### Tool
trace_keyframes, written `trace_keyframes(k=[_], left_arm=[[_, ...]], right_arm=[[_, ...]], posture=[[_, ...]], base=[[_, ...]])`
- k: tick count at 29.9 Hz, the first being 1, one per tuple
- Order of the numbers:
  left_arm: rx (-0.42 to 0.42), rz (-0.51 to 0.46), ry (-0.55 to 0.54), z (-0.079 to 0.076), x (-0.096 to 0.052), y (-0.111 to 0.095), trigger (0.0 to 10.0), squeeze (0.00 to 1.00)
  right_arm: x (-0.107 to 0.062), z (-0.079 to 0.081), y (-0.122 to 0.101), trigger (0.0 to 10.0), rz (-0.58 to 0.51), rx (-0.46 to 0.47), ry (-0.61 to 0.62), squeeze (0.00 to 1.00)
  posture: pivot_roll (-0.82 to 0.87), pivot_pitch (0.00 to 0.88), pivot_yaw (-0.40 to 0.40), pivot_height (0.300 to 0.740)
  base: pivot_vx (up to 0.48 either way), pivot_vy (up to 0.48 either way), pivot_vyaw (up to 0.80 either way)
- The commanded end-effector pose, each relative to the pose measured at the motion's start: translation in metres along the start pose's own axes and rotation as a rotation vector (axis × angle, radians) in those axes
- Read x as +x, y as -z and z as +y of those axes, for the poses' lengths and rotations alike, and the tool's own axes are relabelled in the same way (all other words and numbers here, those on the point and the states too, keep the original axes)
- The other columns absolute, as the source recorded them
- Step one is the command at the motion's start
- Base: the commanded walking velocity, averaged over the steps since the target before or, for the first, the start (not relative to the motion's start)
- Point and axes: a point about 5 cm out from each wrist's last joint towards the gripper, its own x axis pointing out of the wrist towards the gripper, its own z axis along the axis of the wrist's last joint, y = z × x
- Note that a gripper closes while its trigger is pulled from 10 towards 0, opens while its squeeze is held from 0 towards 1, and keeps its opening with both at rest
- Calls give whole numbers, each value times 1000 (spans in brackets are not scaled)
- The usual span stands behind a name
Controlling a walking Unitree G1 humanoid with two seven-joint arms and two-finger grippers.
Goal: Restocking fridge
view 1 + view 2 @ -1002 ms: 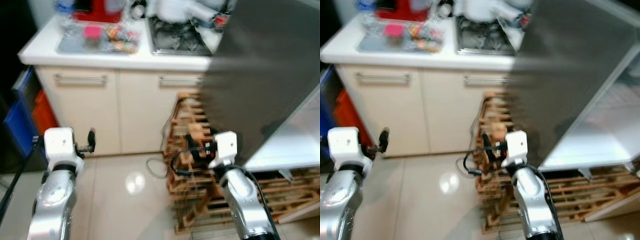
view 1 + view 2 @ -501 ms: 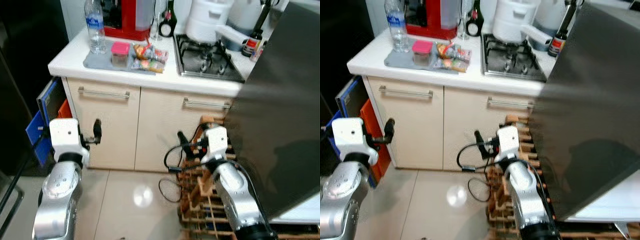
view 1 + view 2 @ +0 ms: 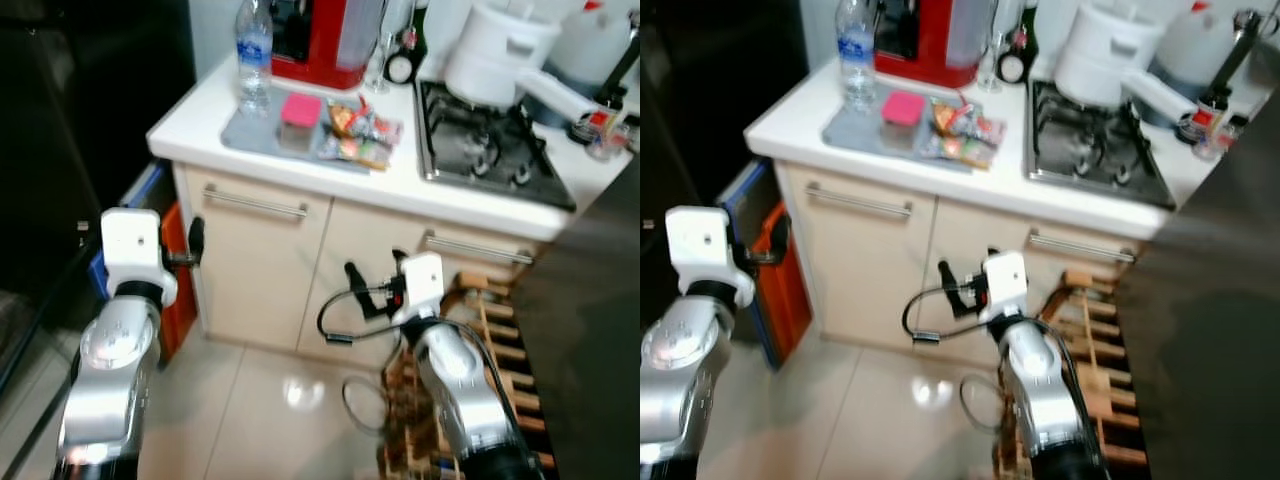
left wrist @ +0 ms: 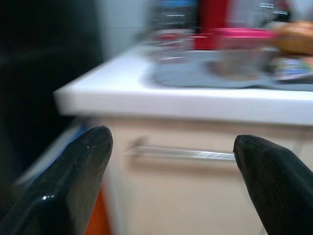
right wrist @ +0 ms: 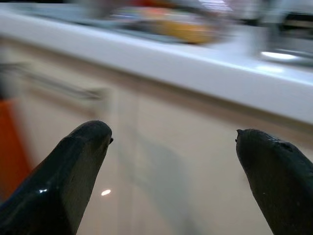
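Note:
A clear water bottle (image 3: 254,50), a pink-lidded container (image 3: 299,112) and colourful snack packets (image 3: 360,132) stand on a grey tray (image 3: 245,135) on the white counter (image 3: 400,190). A dark fridge door (image 3: 590,340) fills the lower right. My left gripper (image 4: 171,136) is open and holds nothing, level with the counter's left corner and facing the left cabinet's handle (image 4: 181,153). My right gripper (image 5: 171,129) is open too, with nothing between its fingers, in front of the cabinet doors below the counter edge.
A red appliance (image 3: 325,35), a white pot (image 3: 495,60) and a gas hob (image 3: 490,150) sit on the counter. A wooden rack (image 3: 495,330) stands by the fridge door. Blue and orange crates (image 3: 175,290) are left of the cabinet. A cable (image 3: 365,395) lies on the glossy floor.
The camera has swung left and come nearer the counter, so the fridge door has slid to the right edge. Both arms stay raised with their grippers open.

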Motion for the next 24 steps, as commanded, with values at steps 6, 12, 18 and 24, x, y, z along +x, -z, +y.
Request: trace_keyframes(k=[6, 12, 18, 24], left_arm=[[-38, -194, -16, -4, 5, -44, 10000, 0], [59, -707, -3, 7, 6, -173, 10000, 0], [6, -707, 166, 13, 27, -197, 10000, 0], [105, -400, 378, 5, 93, -174, 10000, 0]], right_arm=[[-8, -17, -8, 10000, -39, -46, 88, 0], [-8, -20, -57, 10000, -225, -109, 97, 0], [-3, -20, -70, 10000, -258, -97, 87, 0], [-1, -7, -68, 10000, -245, -38, 74, 0]], posture=[[-9, 0, -67, 740], [4, 0, -87, 740], [-12, 0, -76, 740], [-23, 0, -31, 740]], base=[[473, 0, -383], [138, 0, 0], [0, 0, 0], [0, 0, 0]])
